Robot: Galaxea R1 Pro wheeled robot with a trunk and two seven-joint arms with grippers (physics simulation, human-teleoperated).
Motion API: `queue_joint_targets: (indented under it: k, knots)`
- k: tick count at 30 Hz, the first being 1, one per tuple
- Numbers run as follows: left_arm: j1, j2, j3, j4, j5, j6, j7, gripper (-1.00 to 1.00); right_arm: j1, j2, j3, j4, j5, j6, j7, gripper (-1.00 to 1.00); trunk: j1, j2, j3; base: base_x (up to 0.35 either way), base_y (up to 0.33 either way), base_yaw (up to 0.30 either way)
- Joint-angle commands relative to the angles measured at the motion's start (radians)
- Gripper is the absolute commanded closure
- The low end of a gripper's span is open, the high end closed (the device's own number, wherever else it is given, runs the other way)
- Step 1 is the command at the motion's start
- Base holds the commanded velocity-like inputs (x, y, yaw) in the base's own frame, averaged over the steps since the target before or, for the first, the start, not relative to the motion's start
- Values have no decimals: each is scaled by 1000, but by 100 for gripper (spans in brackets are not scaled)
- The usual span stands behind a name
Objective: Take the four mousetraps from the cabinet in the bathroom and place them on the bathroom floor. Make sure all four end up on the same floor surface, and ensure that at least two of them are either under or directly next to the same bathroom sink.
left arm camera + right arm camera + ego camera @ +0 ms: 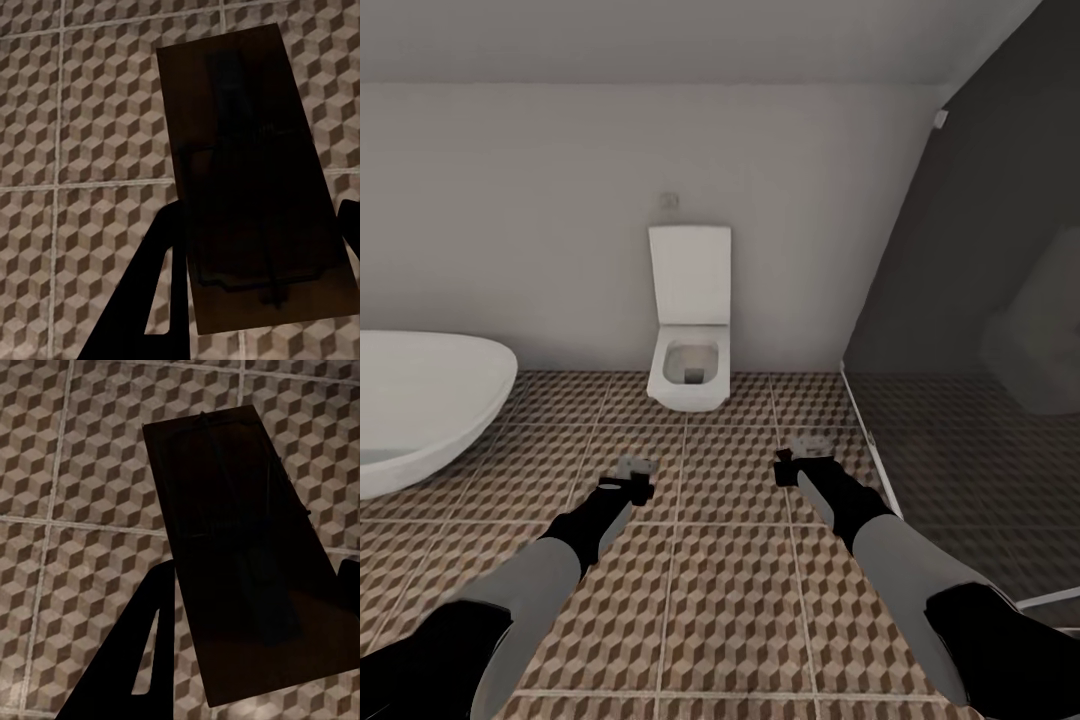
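Left gripper (pixel 632 478): clamped on a mousetrap, held out over the bathroom floor (pixel 730 600); fingers (pixel 161 300) either side of the board in the left wrist view.
Left mousetrap (pixel 251 187): dark brown board with wire parts, gripped at its near end, well above the tiles.
Right gripper (pixel 800 462): clamped on a second mousetrap, held out over the floor near the glass partition (pixel 960 400).
Right mousetrap (pixel 247 555): flat dark board, wire faintly visible, gripped at its near end between the fingers (pixel 150 660).
Toilet (pixel 688 330): white, against the far wall, straight ahead between the two arms.
Bathtub (pixel 420 410): white, oval, at the left.
Floor: cube-pattern tiles, pale grout.
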Motion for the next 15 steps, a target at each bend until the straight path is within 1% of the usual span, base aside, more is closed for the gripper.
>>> queue_joint_targets:
  k: [1, 7, 15]
  knots:
    - [0, 1, -8, -2, 5, 6, 7, 100, -1, -1, 8, -1, -12, 4, -9, 100, 4, -8, -6, 0, 0, 0]
    - [0, 1, -8, 5, 4, 6, 7, 100, -1, -1, 8, -1, -12, 1, -9, 100, 27, -50, -34, 0, 0, 0]
    - [0, 1, -8, 6, 4, 6, 7, 100, -1, -1, 8, 30, -11, -40, -8, 100, 58, -106, -72, 0, 0, 0]
